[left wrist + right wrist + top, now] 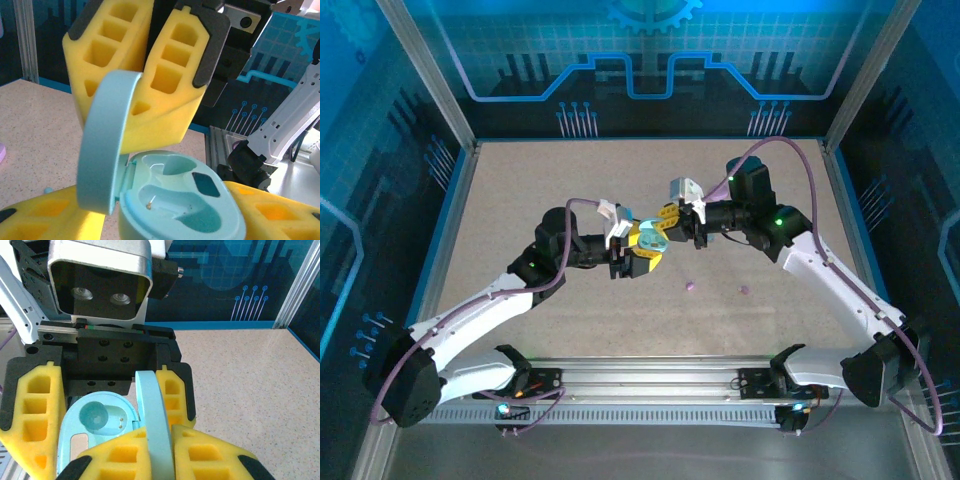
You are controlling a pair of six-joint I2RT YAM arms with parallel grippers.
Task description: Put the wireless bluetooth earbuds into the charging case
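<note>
L gripper is squeezing the teal charging case btw its fingers, open side facing up, R gripper is pinching its upright lid, & 2 purple earbuds are lying on the table, well apart from both, too tiny to tell which way they're pointing.

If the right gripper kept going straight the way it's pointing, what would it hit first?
The teal charging case: its raised lid is between the fingers of the right gripper, so it would likely push into the base held by the left gripper, whose black body sits right behind.
</note>
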